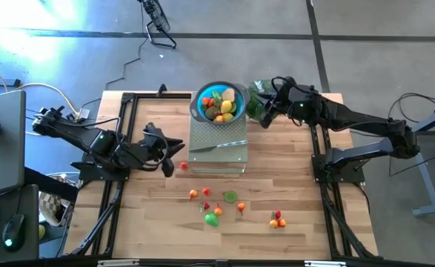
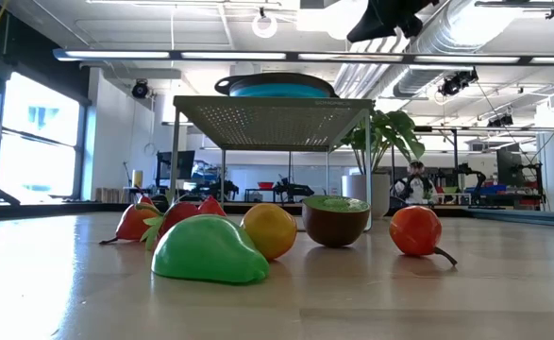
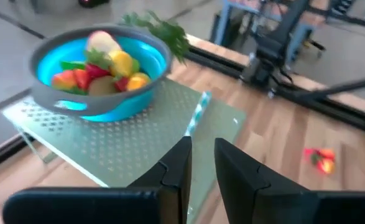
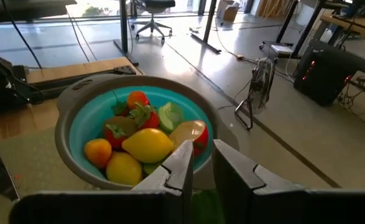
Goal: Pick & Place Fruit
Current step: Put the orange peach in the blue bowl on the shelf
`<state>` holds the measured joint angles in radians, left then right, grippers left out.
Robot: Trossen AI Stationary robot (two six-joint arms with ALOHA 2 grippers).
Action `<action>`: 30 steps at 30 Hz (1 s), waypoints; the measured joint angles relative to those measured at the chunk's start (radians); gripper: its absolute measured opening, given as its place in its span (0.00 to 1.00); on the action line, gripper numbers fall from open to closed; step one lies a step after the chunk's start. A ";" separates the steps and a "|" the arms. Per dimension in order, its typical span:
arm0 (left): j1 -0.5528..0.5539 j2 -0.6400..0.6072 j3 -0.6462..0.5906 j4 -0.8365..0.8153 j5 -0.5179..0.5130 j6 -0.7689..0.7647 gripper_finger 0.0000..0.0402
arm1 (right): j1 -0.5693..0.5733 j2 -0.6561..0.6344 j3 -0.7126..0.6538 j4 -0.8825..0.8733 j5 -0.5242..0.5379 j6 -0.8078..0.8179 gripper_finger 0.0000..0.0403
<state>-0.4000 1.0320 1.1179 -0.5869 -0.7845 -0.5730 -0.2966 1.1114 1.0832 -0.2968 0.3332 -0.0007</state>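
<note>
A blue bowl (image 1: 218, 102) (image 4: 76, 134) full of toy fruit (image 4: 146, 144) stands on a perforated metal stand (image 1: 217, 152) at the table's far middle. More fruit (image 1: 212, 218) (image 2: 209, 250) lies loose on the wood near the front, and one red fruit (image 1: 184, 165) (image 3: 319, 159) lies by the stand's left side. My left gripper (image 1: 177, 147) (image 3: 202, 158) hovers left of the stand, shut, with nothing between its fingers. My right gripper (image 1: 265, 117) (image 4: 202, 155) hovers at the bowl's right rim, shut and empty.
A slim silver knife (image 1: 218, 145) lies across the stand in front of the bowl. A leafy green plant (image 1: 256, 96) stands right of the bowl, beside my right gripper. Black frame rails (image 1: 319, 148) run along both table sides. Bare wood lies right of the loose fruit.
</note>
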 joint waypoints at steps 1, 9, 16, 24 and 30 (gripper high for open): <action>0.000 0.000 0.000 -0.008 0.021 0.001 0.16 | 0.000 0.000 0.000 -0.005 -0.002 0.002 0.13; 0.000 0.003 0.000 -0.048 0.069 0.001 0.16 | 0.000 0.000 0.000 -0.022 -0.080 -0.026 0.13; 0.000 0.018 0.000 -0.035 0.069 -0.010 0.16 | 0.000 0.000 0.000 -0.057 -0.106 -0.029 0.13; 0.000 0.028 0.000 -0.069 0.076 -0.011 0.16 | 0.000 0.000 0.000 -0.119 -0.108 -0.021 0.13; 0.000 0.028 0.000 -0.156 0.187 -0.027 0.16 | 0.000 0.000 0.000 -0.142 -0.108 -0.019 0.13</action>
<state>-0.3996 1.0603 1.1179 -0.7429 -0.5979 -0.5996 -0.2966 1.1114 1.0832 -0.4393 0.2249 -0.0193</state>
